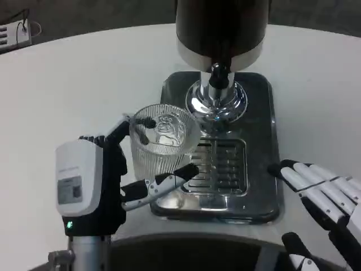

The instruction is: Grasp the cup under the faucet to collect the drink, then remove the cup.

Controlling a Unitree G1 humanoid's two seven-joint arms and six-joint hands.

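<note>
A clear ribbed glass cup (pixel 161 144) is held in the air over the left edge of the dispenser's metal base (pixel 265 113). My left hand (pixel 98 183) grips it, with the thumb in front low on the glass and fingers wrapped behind its rim. The cup is left of and nearer than the black faucet (pixel 220 76), which hangs from the dark drink dispenser (pixel 220 25). My right hand (pixel 324 197) is held up in the air beside the base's right front corner with fingers spread flat, holding nothing.
A slotted drip grate (pixel 223 164) sits in the base in front of the chrome pedestal (pixel 217 101). The round white table (pixel 56 90) stretches to the left and behind. A white object (pixel 14 34) lies at the far left edge.
</note>
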